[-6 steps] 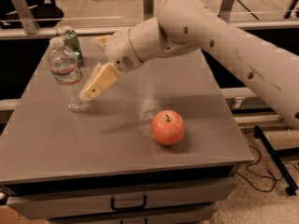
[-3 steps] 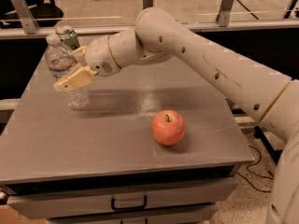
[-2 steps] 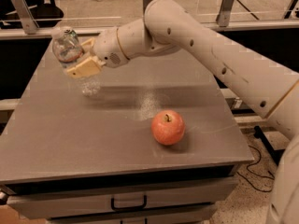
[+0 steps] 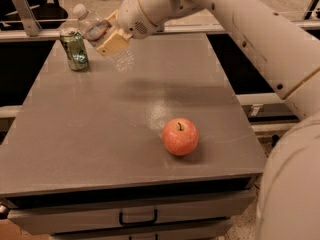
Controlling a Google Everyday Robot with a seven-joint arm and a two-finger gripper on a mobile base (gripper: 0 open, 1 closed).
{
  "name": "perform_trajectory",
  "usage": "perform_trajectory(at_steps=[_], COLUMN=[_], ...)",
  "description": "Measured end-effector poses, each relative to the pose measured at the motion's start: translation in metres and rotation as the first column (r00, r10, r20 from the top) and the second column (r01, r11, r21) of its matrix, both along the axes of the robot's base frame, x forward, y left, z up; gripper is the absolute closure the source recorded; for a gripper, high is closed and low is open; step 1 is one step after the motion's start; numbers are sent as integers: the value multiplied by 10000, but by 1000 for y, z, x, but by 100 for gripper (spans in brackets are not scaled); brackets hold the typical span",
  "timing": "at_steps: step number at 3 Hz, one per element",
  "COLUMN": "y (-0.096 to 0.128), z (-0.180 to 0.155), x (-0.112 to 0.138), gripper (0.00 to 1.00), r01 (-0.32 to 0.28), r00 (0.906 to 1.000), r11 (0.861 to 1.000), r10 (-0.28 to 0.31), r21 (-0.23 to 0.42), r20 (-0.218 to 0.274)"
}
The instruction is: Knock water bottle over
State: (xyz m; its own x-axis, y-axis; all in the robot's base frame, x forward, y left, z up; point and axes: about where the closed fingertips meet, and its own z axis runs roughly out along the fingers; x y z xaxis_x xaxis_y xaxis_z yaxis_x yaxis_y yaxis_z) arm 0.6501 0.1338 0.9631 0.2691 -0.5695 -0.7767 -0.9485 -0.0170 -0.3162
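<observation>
One water bottle [image 4: 93, 28] tilted steeply over far-left of table [image 4: 100, 134], cap up-left, held in clamped gripper [image 4: 114, 42]; arm [image 4: 230, 19] reaches across from upper right; green can [image 4: 75, 49] just beside bottle

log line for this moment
gripper at water bottle | bottle tilted, cap toward back left | green can upright | apple near front

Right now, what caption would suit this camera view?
Gripper holds the water bottle tilted beside the green can, at the table's far edge.
</observation>
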Motion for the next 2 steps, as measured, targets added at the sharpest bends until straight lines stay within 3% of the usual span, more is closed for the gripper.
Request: perform_trajectory(at_steps=[1, 2], y=[-24, -32], z=[-16, -39], x=[4, -20], gripper=[100, 83], r01=[-343, -1500], r00=[9993, 9886], r11=[9774, 9238], r10=[366, 1442], r21=[-2088, -3521], r20=[72, -428])
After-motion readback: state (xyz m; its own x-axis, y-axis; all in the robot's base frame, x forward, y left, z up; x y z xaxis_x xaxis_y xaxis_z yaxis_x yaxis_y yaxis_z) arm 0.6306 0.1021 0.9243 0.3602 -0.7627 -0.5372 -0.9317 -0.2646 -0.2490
